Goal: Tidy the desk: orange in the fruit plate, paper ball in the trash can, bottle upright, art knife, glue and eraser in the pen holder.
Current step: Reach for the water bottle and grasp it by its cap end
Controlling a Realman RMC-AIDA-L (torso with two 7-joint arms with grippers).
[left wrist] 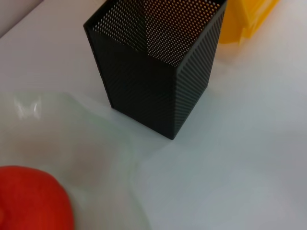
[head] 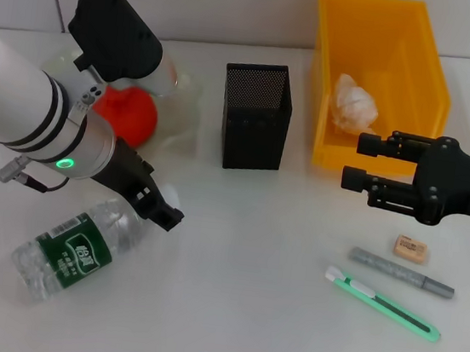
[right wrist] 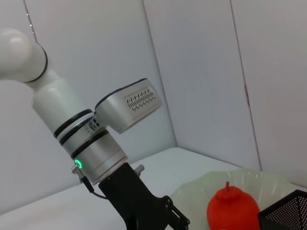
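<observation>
From the head view, you are seeing the left hand [head: 161,208] hovering low over the desk [head: 235,313], just beside the neck of the bottle [head: 71,250], which is lying on its side; its fingers are standing wide open. The orange [head: 126,115] is already sitting in the clear fruit plate [head: 187,114] behind that arm. The black mesh pen holder [head: 256,117] is standing between the plate and the yellow trash can [head: 418,78], where the paper ball [head: 354,103] is lying. The right hand [head: 359,161] is hanging in front of the can with its fingers partly spread, holding nothing. Near it, the eraser [head: 411,249], the glue [head: 402,272] and the art knife [head: 382,304] are lying on the desk.

The left wrist view is showing you the pen holder [left wrist: 158,72] upright, the orange [left wrist: 33,199] and the plate's rim [left wrist: 96,143].

The right wrist view is giving you the left arm, the orange [right wrist: 232,208] and a corner of the pen holder [right wrist: 285,213].
</observation>
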